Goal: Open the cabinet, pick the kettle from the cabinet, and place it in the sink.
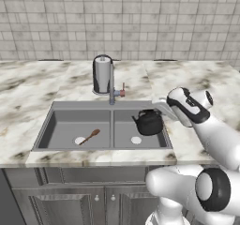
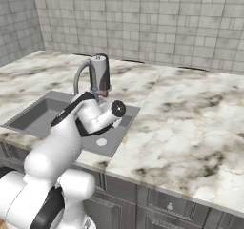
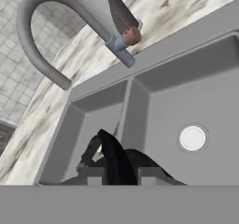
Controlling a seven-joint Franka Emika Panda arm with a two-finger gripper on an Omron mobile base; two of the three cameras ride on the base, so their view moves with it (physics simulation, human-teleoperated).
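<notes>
Below, the sink (image 1: 51,121) lies set in the marble counter (image 1: 28,83). Over its right basin hangs the kettle (image 1: 150,122), its arched handle pinched between the nearly closed jaws of the gripper (image 3: 120,175).

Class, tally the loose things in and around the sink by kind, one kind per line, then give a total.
Kettle, black, in the right basin, its handle in the shut gripper: 1
Wooden spoon, in the left basin: 1
Paper towel roll on its holder, behind the sink: 1
Total: 3
</notes>
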